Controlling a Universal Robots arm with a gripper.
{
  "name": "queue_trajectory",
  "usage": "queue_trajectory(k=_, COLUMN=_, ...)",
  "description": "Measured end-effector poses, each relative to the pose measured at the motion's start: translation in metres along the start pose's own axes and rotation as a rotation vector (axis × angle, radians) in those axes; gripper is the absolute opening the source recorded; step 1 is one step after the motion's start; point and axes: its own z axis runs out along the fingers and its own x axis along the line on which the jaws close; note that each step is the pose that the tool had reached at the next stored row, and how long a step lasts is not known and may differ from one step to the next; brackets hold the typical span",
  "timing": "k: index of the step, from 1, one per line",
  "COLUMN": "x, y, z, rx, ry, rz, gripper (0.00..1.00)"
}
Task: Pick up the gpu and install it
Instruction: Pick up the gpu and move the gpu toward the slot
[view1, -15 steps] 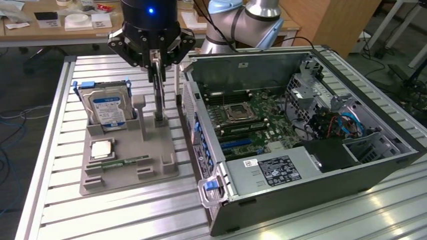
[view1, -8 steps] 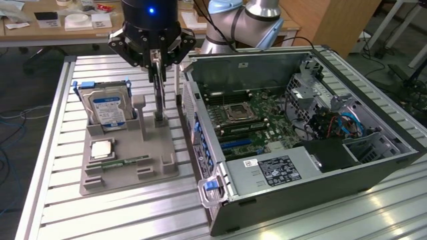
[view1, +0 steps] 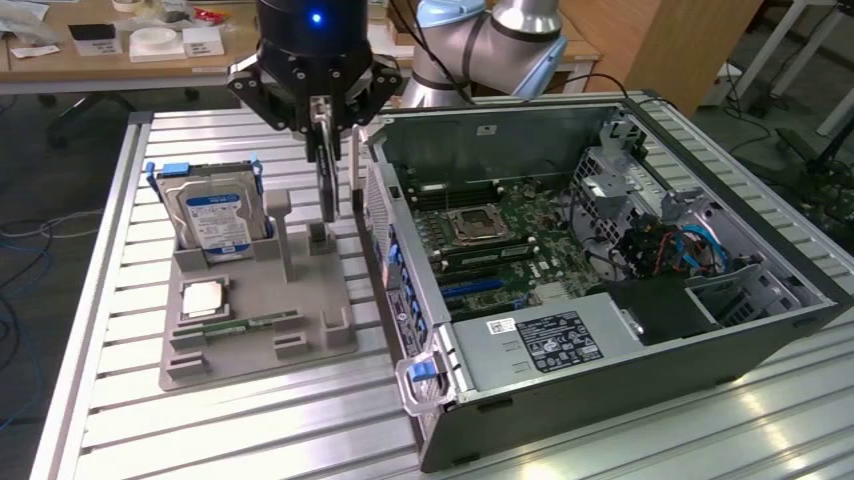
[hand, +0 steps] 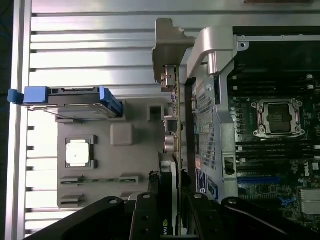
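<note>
My gripper (view1: 320, 128) is shut on the gpu (view1: 327, 175), a thin dark card that hangs upright and edge-on from the fingers. The card's lower end is just above a slot post of the grey parts holder (view1: 310, 345), between the holder and the open computer case (view1: 747, 330). In the wrist view the gpu (hand: 177, 145) shows as a thin edge with its silvery end bracket (hand: 167, 45) at the far end. It runs close along the case's rear wall, and my gripper (hand: 175, 217) clamps it from both sides.
A silver hard drive with a blue label (view1: 214, 215) stands in the holder. A processor chip (view1: 203, 298) and a narrow green memory stick (view1: 247, 325) lie beside it. The motherboard (view1: 501, 235) is exposed inside the case. All of this sits on a slatted aluminium table (view1: 240, 430).
</note>
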Motion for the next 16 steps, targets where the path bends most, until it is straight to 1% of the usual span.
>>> queue_trajectory(k=7, x=-0.013, y=0.001, z=-0.0022, rx=-0.0023, ry=0.0034, rz=0.0, gripper=0.27)
queue_trajectory(k=10, x=-0.02, y=0.0016, z=-0.0029, rx=-0.005, ry=0.005, rz=0.001, gripper=0.27)
queue_trajectory(k=13, x=-0.028, y=0.0021, z=-0.0033, rx=-0.0061, ry=0.0073, rz=0.001, gripper=0.27)
queue_trajectory(k=16, x=-0.037, y=0.0025, z=-0.0033, rx=-0.0103, ry=0.0093, rz=0.002, gripper=0.27)
